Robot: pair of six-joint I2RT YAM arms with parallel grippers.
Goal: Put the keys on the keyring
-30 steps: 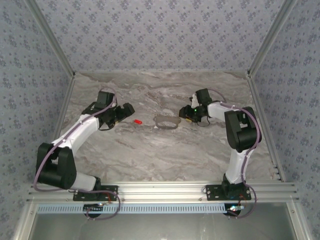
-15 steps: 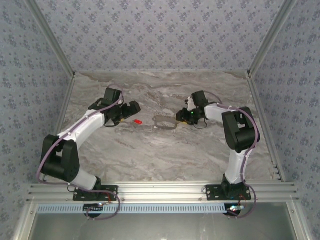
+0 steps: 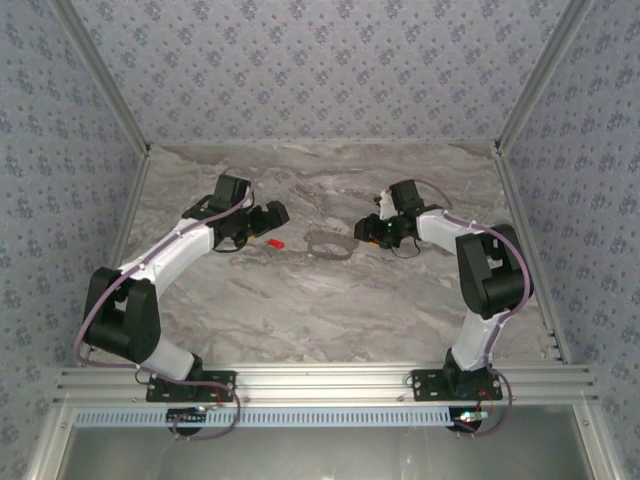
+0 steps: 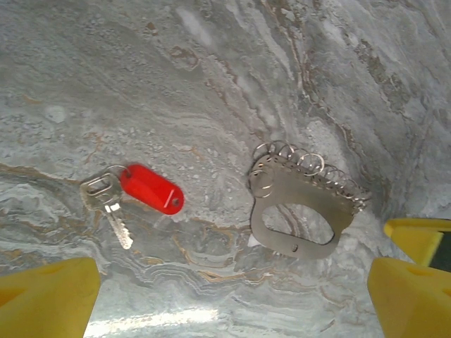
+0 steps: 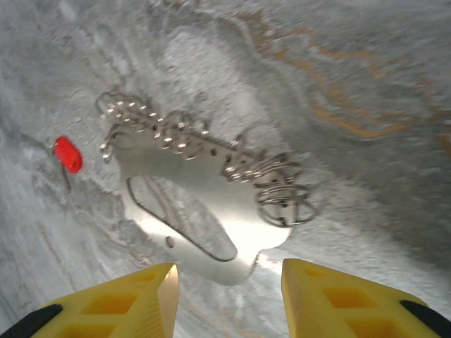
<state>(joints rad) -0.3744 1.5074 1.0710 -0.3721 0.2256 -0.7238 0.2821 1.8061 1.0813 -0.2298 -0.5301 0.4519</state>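
Red-tagged keys [image 4: 134, 193] at 9 o'clock of keyring [image 4: 299, 208], bare surface [image 4: 215, 141] between; left claw [image 4: 232, 292] wide open, empty; right claw [image 5: 229, 296] half open, empty, at keyring's edge.

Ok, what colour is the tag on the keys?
The tag on the keys is bright red; it shows best in the left wrist view.

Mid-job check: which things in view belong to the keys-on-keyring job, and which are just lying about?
Part of the job:
- keys, one silver key on a red tag
- keyring, a metal plate lined with small rings

Just there:
- marbled tabletop
- patterned walls
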